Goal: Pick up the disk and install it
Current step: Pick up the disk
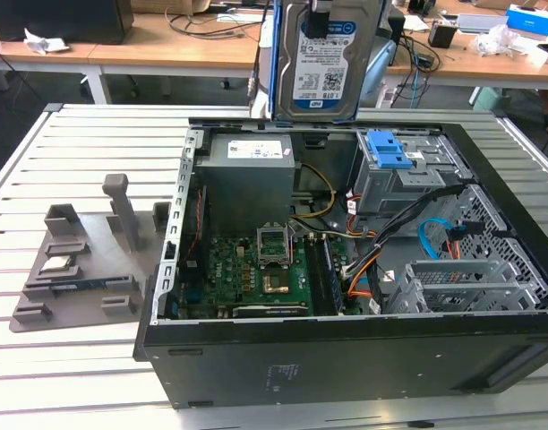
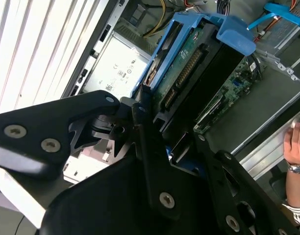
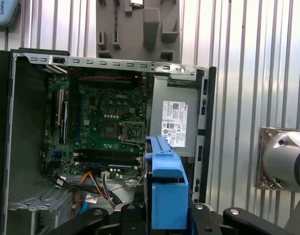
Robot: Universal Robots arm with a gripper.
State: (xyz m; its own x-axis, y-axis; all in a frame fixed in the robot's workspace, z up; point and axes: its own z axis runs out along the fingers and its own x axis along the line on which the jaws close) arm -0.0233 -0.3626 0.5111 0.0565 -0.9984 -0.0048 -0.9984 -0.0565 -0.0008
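Note:
The disk (image 1: 321,61), a silver hard drive with a white-and-blue label in a bright blue bracket, hangs upright in the air above the back edge of the open computer case (image 1: 346,358). My gripper (image 2: 162,129) is shut on the disk's upper end, its black fingers (image 2: 140,122) clamped on both sides. The second wrist view shows the disk's green circuit board side (image 2: 189,68), and the first wrist view shows its blue bracket edge (image 3: 164,191). The disk hangs above the power supply (image 1: 247,175), on the exterior view's left of the blue-latched drive cage (image 1: 388,154).
The case lies open on a slatted white table (image 1: 68,367), with the motherboard (image 1: 247,273) and cables (image 1: 363,269) inside. A grey fixture tray (image 1: 77,287) holding a small processor chip (image 1: 57,264) sits on the exterior view's left. A person's hand (image 2: 294,142) shows near the case.

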